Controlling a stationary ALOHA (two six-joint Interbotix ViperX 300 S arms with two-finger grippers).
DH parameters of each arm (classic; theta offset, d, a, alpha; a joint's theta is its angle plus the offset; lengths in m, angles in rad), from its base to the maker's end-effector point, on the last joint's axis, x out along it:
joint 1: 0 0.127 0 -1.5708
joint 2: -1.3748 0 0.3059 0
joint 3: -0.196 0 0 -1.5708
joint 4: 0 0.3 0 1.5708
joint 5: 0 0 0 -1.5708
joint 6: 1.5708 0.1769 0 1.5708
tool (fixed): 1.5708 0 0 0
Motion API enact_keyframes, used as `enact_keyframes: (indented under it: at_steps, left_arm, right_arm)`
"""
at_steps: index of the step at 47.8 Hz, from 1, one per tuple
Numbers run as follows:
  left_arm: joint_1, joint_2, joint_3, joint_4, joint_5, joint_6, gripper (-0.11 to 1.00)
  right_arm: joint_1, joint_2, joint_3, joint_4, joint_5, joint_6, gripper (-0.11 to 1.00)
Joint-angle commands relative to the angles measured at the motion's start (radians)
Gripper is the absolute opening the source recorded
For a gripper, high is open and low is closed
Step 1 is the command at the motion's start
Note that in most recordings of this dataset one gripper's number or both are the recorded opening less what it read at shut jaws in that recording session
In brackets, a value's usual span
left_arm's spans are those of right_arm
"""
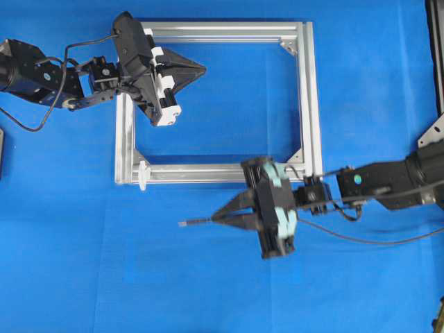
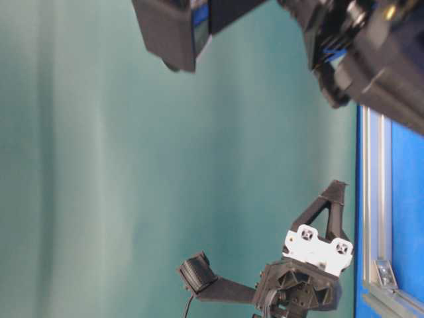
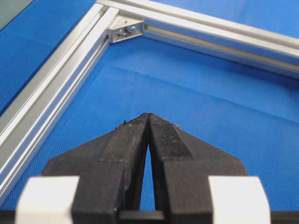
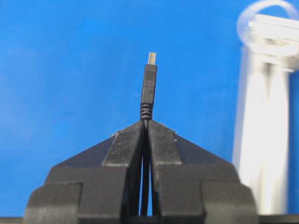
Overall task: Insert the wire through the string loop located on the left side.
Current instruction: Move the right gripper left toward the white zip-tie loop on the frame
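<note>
Right end effector (image 1: 220, 217) clamps wire (image 4: 149, 86), plug out front, below frame (image 1: 305, 104). Loop (image 1: 143, 174) on frame's lower-left — align tip slowly. Left end effector (image 3: 148, 116) clenched, empty.

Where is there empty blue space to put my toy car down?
Inside the silver frame, right of the left gripper, the blue mat is bare. So is the wide patch below the right gripper. It is crowded at the frame's lower edge, near the wire and string loop.
</note>
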Motion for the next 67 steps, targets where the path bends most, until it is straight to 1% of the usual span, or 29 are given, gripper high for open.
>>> enact_keyframes:
  at_steps: [1, 10, 20, 45, 67]
  left_arm:
    - [0.002, -0.038, -0.009, 0.005, -0.006, -0.002, 0.00]
    - [0.002, -0.037, -0.009, 0.005, -0.006, -0.003, 0.00]
    - [0.002, -0.038, -0.008, 0.005, -0.006, -0.006, 0.00]
    - [0.002, -0.038, -0.011, 0.006, -0.006, -0.006, 0.00]
    - [0.002, -0.038, -0.009, 0.006, -0.006, -0.008, 0.00]
  right_arm:
    - [-0.035, -0.032, -0.003, 0.000, -0.005, 0.000, 0.00]
    - [-0.115, -0.037, 0.003, -0.002, -0.005, -0.018, 0.00]
    - [-0.169, -0.037, 0.003, -0.002, -0.005, -0.035, 0.00]
    - [-0.169, -0.029, -0.008, -0.008, 0.002, -0.040, 0.00]
    - [-0.160, 0.048, -0.115, -0.008, 0.037, -0.040, 0.00]
